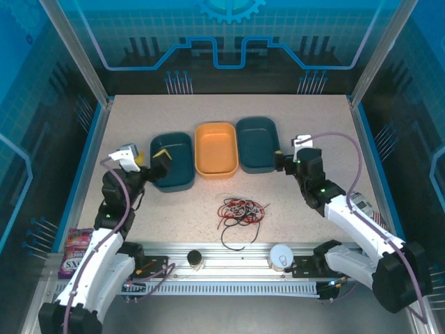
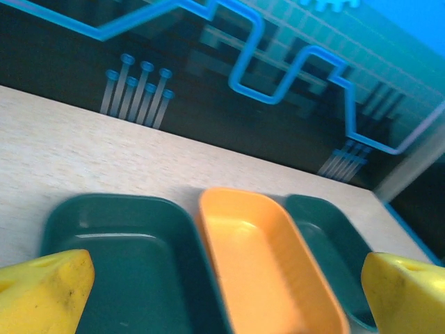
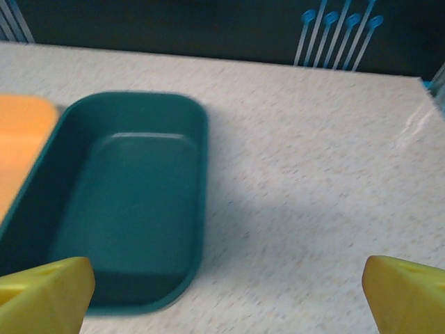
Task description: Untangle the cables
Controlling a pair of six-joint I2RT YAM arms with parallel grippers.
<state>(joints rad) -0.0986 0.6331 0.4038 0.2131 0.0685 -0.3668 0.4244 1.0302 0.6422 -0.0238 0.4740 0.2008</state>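
1. Thin, loosely curled red, black and whitish cables lay tangled in one heap on the speckled beige surface, near the arms' bases.
2. The yellow-tipped left pincer stood wide open, empty, by a glossy dark teal rounded plastic tray.
3. The right pincer gaped equally, holding nothing, beside a second teal tray.
4. A smooth orange tray sat between the teal ones.

Cables red, black, whitish; middle tray orange; left tray, right tray dark teal; table speckled beige.
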